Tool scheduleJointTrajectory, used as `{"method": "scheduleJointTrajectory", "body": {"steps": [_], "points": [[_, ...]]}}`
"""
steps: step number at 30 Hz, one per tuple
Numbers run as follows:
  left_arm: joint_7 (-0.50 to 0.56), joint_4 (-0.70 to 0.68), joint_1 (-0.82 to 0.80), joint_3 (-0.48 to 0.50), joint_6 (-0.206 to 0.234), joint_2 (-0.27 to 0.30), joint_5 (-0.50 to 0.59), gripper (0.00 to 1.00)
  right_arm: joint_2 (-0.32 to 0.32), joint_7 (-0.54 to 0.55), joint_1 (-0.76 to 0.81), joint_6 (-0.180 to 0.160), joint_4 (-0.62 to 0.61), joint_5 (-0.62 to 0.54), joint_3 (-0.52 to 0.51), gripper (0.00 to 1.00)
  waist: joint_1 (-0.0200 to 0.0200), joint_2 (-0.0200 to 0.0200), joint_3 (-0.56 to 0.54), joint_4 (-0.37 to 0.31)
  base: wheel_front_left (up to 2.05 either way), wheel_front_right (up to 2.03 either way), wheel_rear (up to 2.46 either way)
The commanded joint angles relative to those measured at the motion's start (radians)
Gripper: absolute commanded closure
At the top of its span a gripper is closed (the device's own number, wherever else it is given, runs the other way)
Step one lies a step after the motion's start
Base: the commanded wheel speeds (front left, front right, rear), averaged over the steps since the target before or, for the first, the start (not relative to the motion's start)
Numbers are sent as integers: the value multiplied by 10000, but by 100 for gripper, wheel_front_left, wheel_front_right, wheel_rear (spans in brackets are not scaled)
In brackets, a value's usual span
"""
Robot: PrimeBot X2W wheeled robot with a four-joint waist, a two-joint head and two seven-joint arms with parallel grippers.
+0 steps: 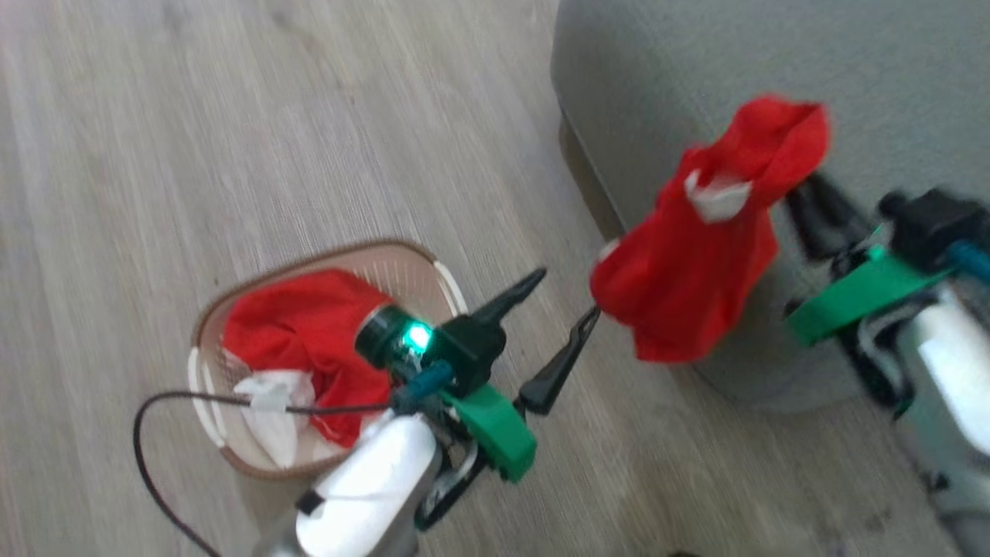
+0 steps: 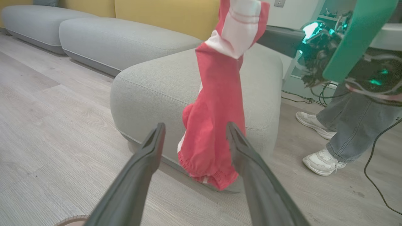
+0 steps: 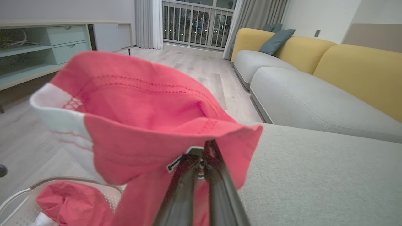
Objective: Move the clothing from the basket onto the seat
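Pale wood floor [image 1: 232, 116] by grey seat [image 1: 696, 62], right fingers [image 3: 180, 182] clamped on red clothing [image 1: 688, 263], left fingers [image 2: 147, 153] wide apart, empty

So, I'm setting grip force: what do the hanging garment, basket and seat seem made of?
The hanging garment: thin matte fabric, limp, with stitched hems. The basket: probably smooth cream plastic, its wall dotted with holes. The seat: grey matte woven upholstery, fine weave visible.
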Motion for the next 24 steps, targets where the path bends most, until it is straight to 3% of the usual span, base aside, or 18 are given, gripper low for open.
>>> {"method": "scheduleJointTrajectory", "body": {"steps": [1,10,17,24], "points": [[-115,-374,-779,255,-54,-16,187,0,-90,-65,-753,-4,-364,-38,-349,100,1,0,970,173,0,0,0],[376,-690,-3140,518,-191,601,968,0,-178,-65,-4199,-4,415,59,-3185,100,1,0,4395,785,0,0,0],[538,-1282,-4341,706,-232,927,1310,0,-1589,245,-7360,-4,2041,-159,-5203,100,1,0,6429,1541,0,0,0],[318,-1982,-4178,698,-154,906,1209,0,-2693,679,-9423,-4,3210,-928,-7071,100,1,0,7657,2305,0,0,0]]}}
